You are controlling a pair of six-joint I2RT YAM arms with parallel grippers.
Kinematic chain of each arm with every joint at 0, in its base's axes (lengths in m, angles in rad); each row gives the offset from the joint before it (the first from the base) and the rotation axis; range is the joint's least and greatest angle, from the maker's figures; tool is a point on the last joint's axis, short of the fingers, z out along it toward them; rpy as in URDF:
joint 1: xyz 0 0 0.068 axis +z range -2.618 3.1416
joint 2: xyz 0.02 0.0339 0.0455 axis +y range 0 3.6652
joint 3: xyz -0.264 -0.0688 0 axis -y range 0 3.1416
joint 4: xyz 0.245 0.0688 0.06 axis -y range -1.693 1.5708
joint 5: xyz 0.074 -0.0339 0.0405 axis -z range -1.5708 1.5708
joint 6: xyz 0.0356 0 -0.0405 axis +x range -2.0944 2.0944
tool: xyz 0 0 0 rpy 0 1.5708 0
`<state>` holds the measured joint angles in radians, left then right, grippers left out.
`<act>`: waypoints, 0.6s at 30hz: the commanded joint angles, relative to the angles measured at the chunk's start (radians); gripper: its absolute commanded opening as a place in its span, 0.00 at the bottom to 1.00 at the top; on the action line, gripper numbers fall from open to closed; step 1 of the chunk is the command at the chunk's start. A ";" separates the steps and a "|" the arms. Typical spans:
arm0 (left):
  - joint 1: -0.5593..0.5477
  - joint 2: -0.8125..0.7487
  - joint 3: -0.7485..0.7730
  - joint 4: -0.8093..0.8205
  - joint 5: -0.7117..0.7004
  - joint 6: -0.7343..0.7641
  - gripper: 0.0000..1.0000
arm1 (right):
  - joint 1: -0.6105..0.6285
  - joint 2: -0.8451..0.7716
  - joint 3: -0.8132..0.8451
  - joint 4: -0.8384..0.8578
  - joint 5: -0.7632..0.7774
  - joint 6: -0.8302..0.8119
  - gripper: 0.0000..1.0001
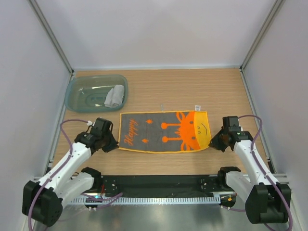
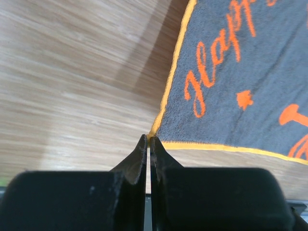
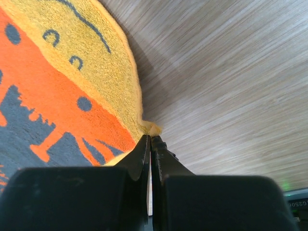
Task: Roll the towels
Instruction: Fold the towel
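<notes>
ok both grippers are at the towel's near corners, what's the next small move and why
Probably raise both corners slightly together and carry the near edge toward the far edge. The left gripper and right gripper look shut on the near corners of the orange towel, which lies flat and unrolled. The grey towel already sits rolled in the tub.

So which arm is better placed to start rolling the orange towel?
Right, by a little. The right gripper is shut on the orange towel at its yellow near corner, which bunches at the tips. The left gripper pinches just the tip of the grey end's corner, so its hold looks smaller.
</notes>
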<state>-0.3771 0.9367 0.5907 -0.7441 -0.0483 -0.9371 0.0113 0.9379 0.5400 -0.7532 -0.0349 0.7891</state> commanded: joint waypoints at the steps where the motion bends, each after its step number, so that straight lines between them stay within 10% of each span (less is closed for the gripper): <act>1: 0.003 -0.068 0.052 -0.086 0.024 -0.041 0.00 | 0.001 -0.059 0.034 -0.064 -0.036 0.005 0.01; 18: 0.003 -0.213 0.127 -0.259 0.106 -0.017 0.01 | 0.001 -0.217 0.123 -0.235 -0.091 0.015 0.01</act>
<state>-0.3771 0.7235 0.6659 -0.9768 0.0212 -0.9863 0.0109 0.7132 0.6205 -0.9710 -0.0917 0.7967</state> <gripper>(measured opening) 0.008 0.050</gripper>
